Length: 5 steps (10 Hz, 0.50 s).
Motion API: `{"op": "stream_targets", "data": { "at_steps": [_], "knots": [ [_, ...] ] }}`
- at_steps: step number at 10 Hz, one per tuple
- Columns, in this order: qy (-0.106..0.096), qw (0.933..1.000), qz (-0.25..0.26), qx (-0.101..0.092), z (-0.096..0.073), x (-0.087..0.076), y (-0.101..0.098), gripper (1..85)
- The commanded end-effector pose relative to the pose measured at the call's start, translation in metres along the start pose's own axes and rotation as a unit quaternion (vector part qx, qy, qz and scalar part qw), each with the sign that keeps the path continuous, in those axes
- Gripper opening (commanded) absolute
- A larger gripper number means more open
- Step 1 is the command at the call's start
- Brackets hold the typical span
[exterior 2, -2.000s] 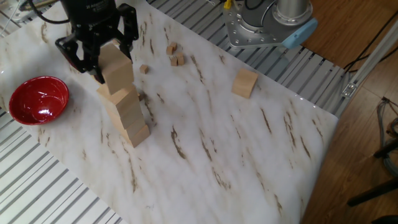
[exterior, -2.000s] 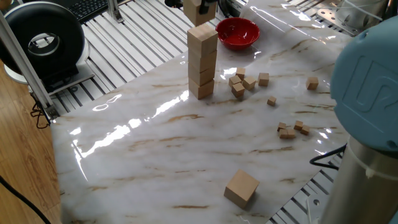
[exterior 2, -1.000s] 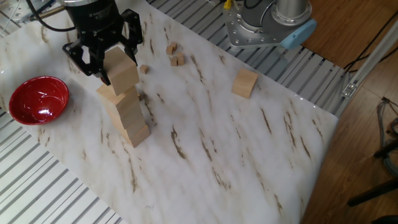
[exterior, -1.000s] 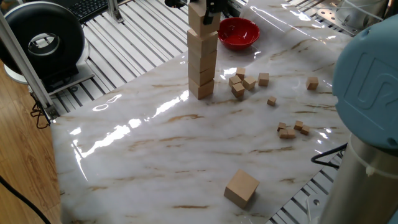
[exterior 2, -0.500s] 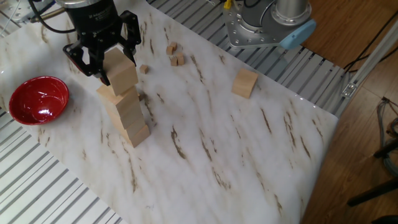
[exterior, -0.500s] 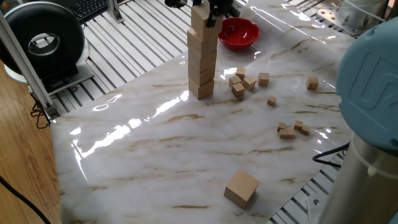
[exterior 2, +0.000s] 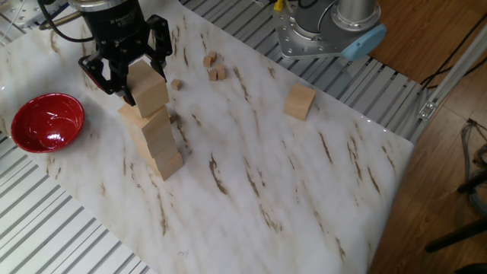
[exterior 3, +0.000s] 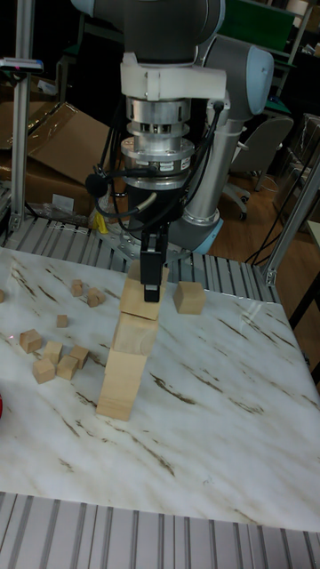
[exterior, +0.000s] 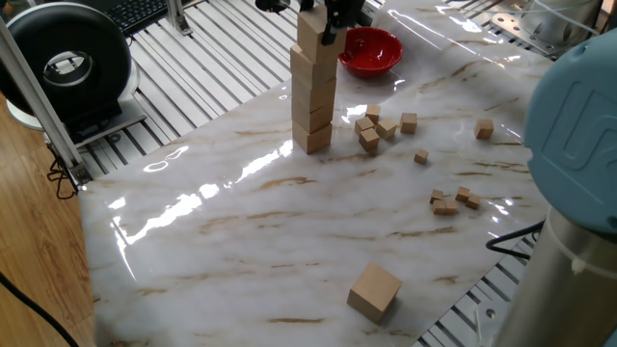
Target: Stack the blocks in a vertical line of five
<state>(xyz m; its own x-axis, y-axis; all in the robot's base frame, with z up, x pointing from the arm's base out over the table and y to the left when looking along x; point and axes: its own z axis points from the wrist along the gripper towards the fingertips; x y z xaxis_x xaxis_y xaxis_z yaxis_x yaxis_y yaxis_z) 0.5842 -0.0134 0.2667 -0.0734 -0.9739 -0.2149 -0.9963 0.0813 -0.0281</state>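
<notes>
Because alignment decides whether the column stands, the top block (exterior 2: 149,85) is held clamped between the fingers of the gripper (exterior 2: 127,70), seated on the stack (exterior 3: 130,360). A spare block (exterior: 374,291) lies well apart.

text: none legible — robot base (exterior: 578,116) | raised mark only partly in view, unreadable
</notes>
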Motion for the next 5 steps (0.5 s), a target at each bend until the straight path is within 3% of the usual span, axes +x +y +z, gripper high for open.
{"op": "stream_targets", "data": {
  "at_steps": [1,5],
  "knots": [
    [-0.004,1.0000,-0.007,0.001,0.0012,-0.0012,-0.0003,45.0],
    [-0.008,0.9999,-0.013,0.005,0.0028,-0.0046,-0.0024,45.7]
  ]
}}
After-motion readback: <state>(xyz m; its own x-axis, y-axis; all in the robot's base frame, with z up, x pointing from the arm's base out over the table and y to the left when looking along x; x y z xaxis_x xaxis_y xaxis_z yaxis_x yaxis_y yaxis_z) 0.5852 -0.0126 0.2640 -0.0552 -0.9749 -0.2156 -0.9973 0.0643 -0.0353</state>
